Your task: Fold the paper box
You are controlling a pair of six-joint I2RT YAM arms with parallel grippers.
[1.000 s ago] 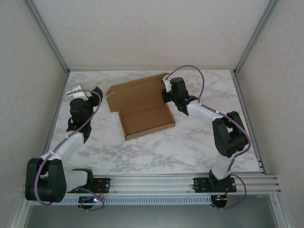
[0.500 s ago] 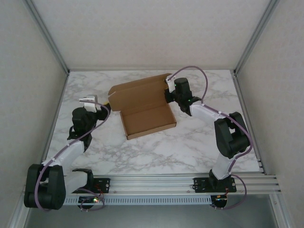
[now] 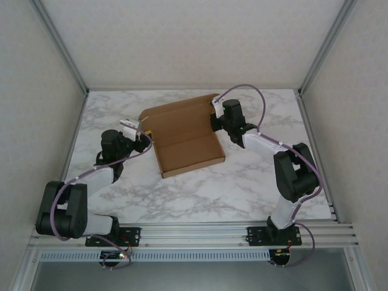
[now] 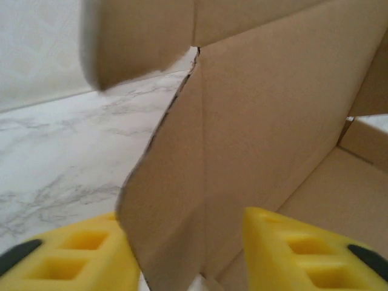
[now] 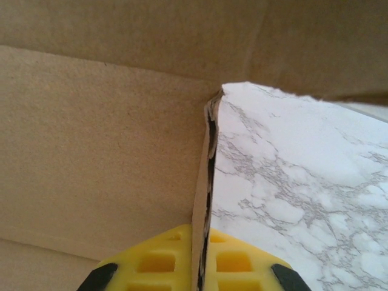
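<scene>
Inside a bare enclosure of pale walls [image 3: 182, 42] and aluminium frame posts [image 3: 60, 45], a white-veined marble table [image 3: 254, 176] carries two arms bolted to a metal rail [image 3: 200, 233] at its near edge. The paper box [image 3: 185, 136], plain brown cardboard, lies at the middle of the table, between the two grippers. Its shallow tray [image 3: 189, 153] is empty and flat on the marble, and its lid panel [image 3: 179, 116] stands tilted up behind the tray.

The right gripper [image 3: 214, 119] is at the lid's right end. Seen from its wrist, the yellow fingers [image 5: 163, 260] are pressed together on a thin cardboard edge [image 5: 206, 182] that runs straight out from between them, with brown board on one side of the jaws and open marble on the other.

The left gripper [image 3: 144, 134] is at the box's left corner. Seen from its wrist, the jaws stand wide, with one yellow finger [image 4: 66, 254] on each side of a side flap [image 4: 176, 200]. The flap's free edge lies just beside the left-hand finger; whether it touches cannot be told. Bare marble spreads out past the flap on that side of the jaws.

In the overhead view, open marble runs from the tray's front wall to the rail, and more lies between the box and each side wall
</scene>
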